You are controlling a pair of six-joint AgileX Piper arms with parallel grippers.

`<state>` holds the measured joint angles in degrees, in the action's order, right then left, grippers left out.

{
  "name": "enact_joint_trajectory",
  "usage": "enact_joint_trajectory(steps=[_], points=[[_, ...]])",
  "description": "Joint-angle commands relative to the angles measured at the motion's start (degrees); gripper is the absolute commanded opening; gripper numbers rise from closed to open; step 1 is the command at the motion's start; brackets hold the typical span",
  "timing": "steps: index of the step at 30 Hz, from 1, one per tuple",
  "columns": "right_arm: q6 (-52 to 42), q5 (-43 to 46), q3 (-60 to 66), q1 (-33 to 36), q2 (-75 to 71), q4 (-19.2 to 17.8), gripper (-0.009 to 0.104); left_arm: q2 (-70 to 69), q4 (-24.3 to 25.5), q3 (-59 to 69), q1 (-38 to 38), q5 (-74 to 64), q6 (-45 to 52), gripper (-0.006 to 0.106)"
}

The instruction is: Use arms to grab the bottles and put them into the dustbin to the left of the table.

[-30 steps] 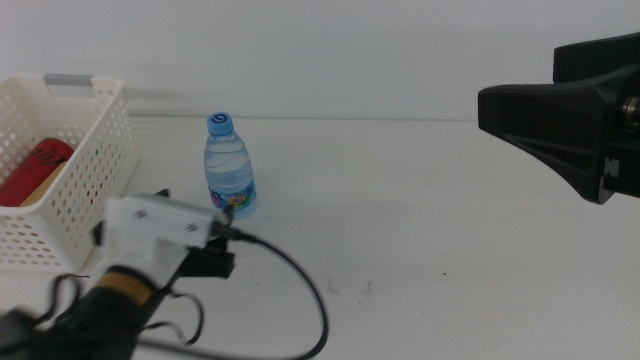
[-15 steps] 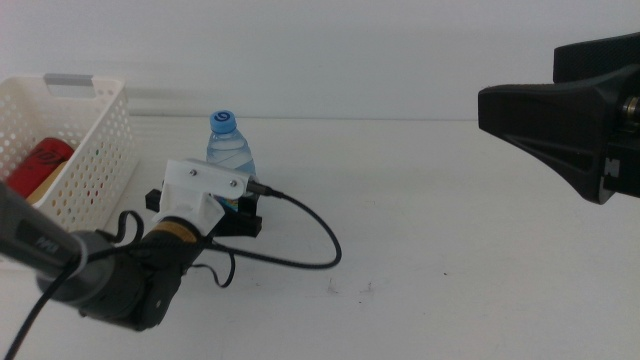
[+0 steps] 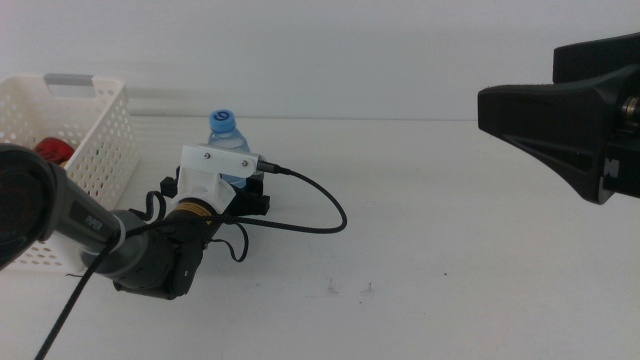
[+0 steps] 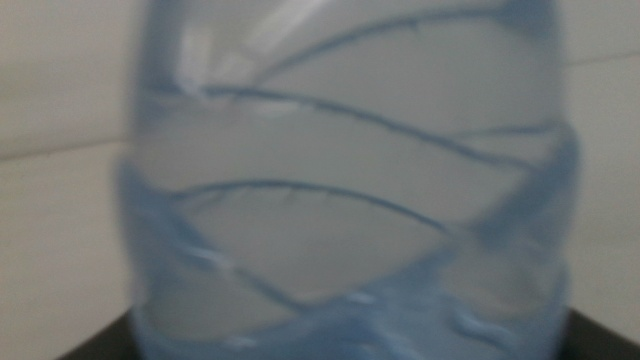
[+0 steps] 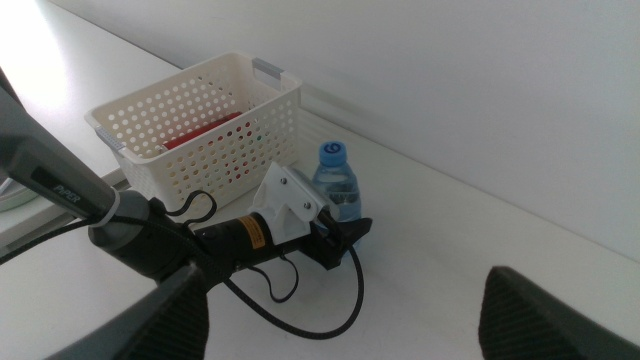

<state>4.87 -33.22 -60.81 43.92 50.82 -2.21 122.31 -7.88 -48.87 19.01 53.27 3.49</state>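
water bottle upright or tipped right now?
Upright. The water bottle stands on the table with its blue cap on top, beside the dustbin. The left gripper is at its lower body.

Clear ribbed plastic water bottle: blurred, very close, filling nearly the whole frame; wavy blue-tinted ridges cross its body. Pale white table surface visible to either side. Dark jaw edges barely show at both lower corners.

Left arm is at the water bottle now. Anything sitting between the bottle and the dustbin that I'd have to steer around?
Nothing visible. The water bottle stands upright beside the white dustbin, with only bare table between them. The left gripper is at the bottle's base; the right gripper hangs apart.
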Motion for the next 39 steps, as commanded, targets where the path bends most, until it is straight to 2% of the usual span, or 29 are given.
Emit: enact_joint_trajectory(steps=[1, 5, 8, 10, 13, 14, 15, 16, 18, 19, 20, 22, 23, 29, 34, 39], points=[[-0.2, 0.2, 0.2, 0.2, -0.2, -0.2, 0.093, -0.4, -2.8, -0.2, -0.1, 0.0, 0.1, 0.078], [-0.2, 0.2, 0.2, 0.2, -0.2, -0.2, 0.093, -6.3, -0.2, 4.2, -0.1, -2.6, -1.5, 0.033], [-0.2, 0.2, 0.2, 0.2, -0.2, -0.2, 0.093, -17.8, 6.7, 9.0, -0.1, -13.1, -9.5, -0.002], [-0.2, 0.2, 0.2, 0.2, -0.2, -0.2, 0.093, -25.9, 15.3, 9.3, -0.2, -29.4, -18.0, -0.002], [-0.2, 0.2, 0.2, 0.2, -0.2, -0.2, 0.093, -37.3, 33.1, 3.7, -0.2, -54.4, -33.9, -0.002], [-0.2, 0.2, 0.2, 0.2, -0.2, -0.2, 0.093, -39.3, 35.2, 1.1, -0.2, -60.4, -35.1, -0.002], [-0.2, 0.2, 0.2, 0.2, -0.2, -0.2, 0.093, -40.5, 35.3, -2.0, -0.9, -65.9, -34.1, -0.002], [-0.2, 0.2, 0.2, 0.2, -0.2, -0.2, 0.093, -41.1, 33.3, -5.4, -1.8, -71.1, -31.3, -0.002], [-0.2, 0.2, 0.2, 0.2, -0.2, -0.2, 0.093, -41.1, 24.7, -11.4, -4.4, -80.6, -21.9, -0.002], [-0.2, 0.2, 0.2, 0.2, -0.2, -0.2, 0.093, -40.8, 18.0, -16.0, -6.5, -85.6, -13.4, -0.002], [-0.2, 0.2, 0.2, 0.2, -0.2, -0.2, 0.093, -40.1, 14.0, -18.8, -8.8, -89.9, -7.7, -0.002], [-0.2, 0.2, 0.2, 0.2, -0.2, -0.2, 0.093, -38.6, 7.1, -25.5, -13.2, -96.2, 3.5, -0.002], [-0.2, 0.2, 0.2, 0.2, -0.2, -0.2, 0.093, -37.4, 5.8, -28.6, -15.5, -99.3, 7.1, -0.002], [0.1, 0.2, 0.2, 0.2, -0.2, -0.2, 0.093, -27.6, 4.9, -41.9, -26.6, -113.0, 14.4, -0.002], [0.1, 0.2, 0.2, 0.2, -0.2, -0.2, 0.093, -20.3, 4.9, -45.7, -31.8, -114.8, 16.1, -0.002], [0.1, 0.2, 0.2, 0.2, -0.2, -0.2, 0.093, -15.1, 3.8, -45.7, -33.1, -113.0, 17.3, -0.001]])
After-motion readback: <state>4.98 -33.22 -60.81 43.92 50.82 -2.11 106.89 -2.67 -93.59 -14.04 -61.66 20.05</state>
